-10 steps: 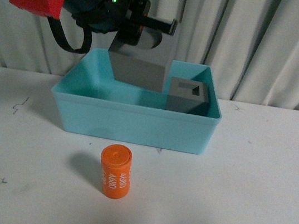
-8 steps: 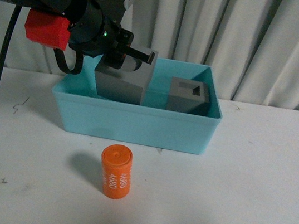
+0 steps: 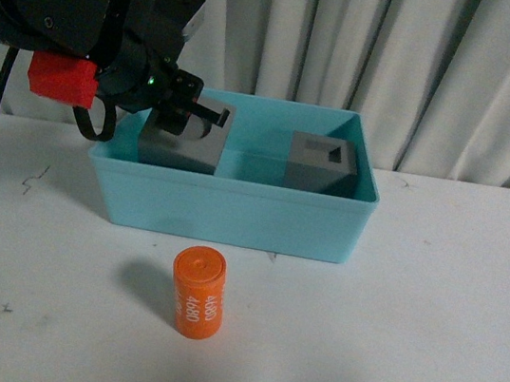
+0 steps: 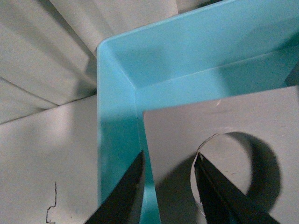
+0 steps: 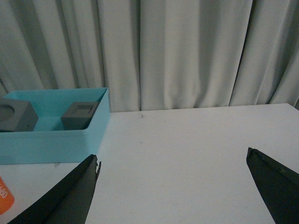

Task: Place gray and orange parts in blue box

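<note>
Round-recess gray cube [image 3: 182, 145] had dropped into the blue box's [image 3: 233, 212] left end, left hand [image 3: 194, 115] opening around its wall; orange cylinder [image 3: 196, 293] remained outside on the tabletop [image 3: 423, 351]; right hand [image 5: 170, 186] apart.

We are facing a table [image 3: 427, 323] with the box [image 3: 233, 212] sitting toward its back, just before the curtain [image 3: 428, 63]. The cylinder [image 3: 196, 293] is standing on the table in front of the box, apart from its front wall and a little left of its middle. Both cubes are lying inside the box, well apart. The cube with the round recess [image 3: 180, 146] is occupying the left end, and the cube with the rectangular recess [image 3: 320, 172] is sitting at the right end. Our left gripper [image 4: 169, 158] is reaching in from the left. It is straddling the left cube's side, with one finger in the recess and the other between that cube and the box's left wall.
</note>
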